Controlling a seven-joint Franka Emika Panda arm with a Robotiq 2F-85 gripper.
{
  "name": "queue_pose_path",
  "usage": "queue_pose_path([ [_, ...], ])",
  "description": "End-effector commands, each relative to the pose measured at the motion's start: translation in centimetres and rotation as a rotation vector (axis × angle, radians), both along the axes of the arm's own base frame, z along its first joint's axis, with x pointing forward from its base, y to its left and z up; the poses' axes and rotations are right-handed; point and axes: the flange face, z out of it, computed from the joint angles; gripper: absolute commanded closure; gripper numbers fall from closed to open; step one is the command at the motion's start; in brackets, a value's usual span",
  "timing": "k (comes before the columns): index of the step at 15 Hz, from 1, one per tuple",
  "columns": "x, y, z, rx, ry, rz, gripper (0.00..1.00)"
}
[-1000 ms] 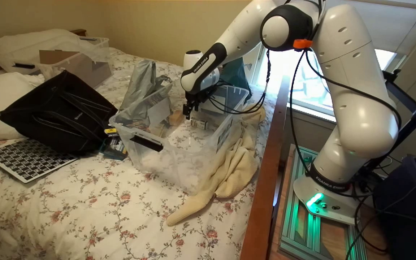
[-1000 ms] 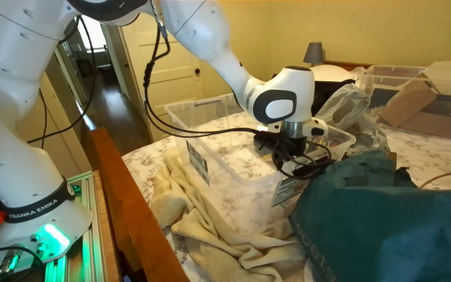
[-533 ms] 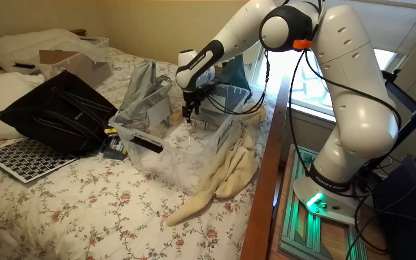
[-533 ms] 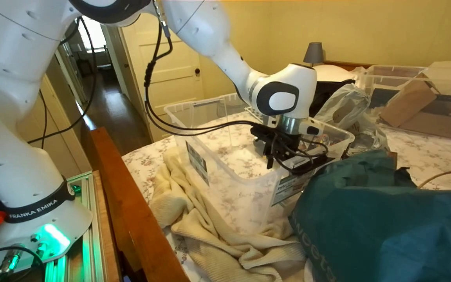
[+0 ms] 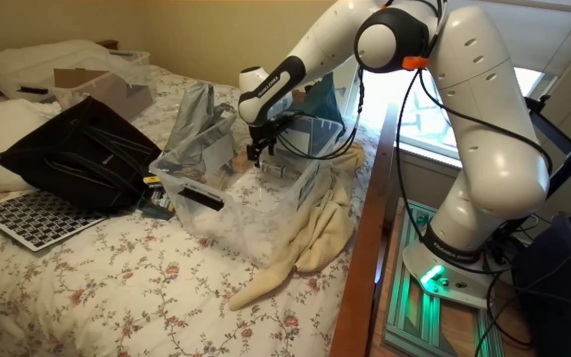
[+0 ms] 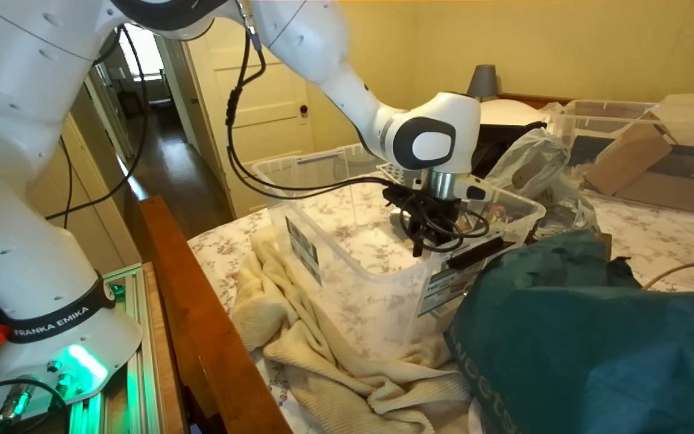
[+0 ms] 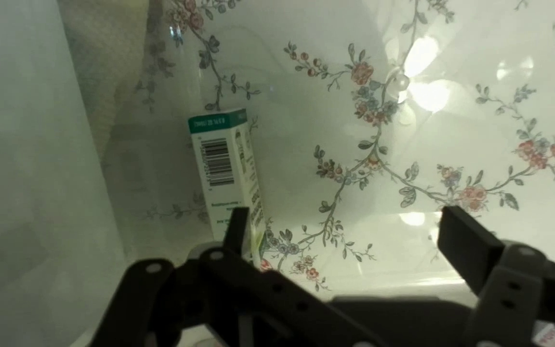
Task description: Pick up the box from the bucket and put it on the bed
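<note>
White box (image 5: pixel 273 170) lies unmoved while the hand (image 5: pixel 262 156) has shifted slightly.

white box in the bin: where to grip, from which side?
I'd pinch the white box mid-length, across its narrow width, from above: it lies on a long side in the clear bin, its length roughly crosswise to the span of the open gripper. The bin's wall is near one flank, so clearance there may be tight.

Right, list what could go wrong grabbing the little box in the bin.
One finger of the open gripper overlaps the box in the wrist view, so coming straight down might hit it. The box also lies near the bin's wall, perhaps leaving little room. The looping cables could snag on the rim.
</note>
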Motion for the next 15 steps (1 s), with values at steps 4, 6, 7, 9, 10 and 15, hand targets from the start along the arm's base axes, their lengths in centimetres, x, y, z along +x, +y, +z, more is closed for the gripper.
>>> queue_pose_path([
  [4,-1.1,0.5,4.0,-0.232,-0.023,-0.149,0.00],
  [6,-0.9,0.8,3.9,-0.257,-0.012,-0.147,0.00],
  [7,-0.7,1.0,3.6,-0.261,-0.008,-0.136,0.00],
  [9,-0.6,1.1,2.7,-0.276,0.000,-0.120,0.00],
  [10,-0.6,1.2,2.3,-0.281,0.004,-0.110,0.00],
  [15,-0.6,1.4,-0.1,-0.298,0.022,-0.109,0.00],
])
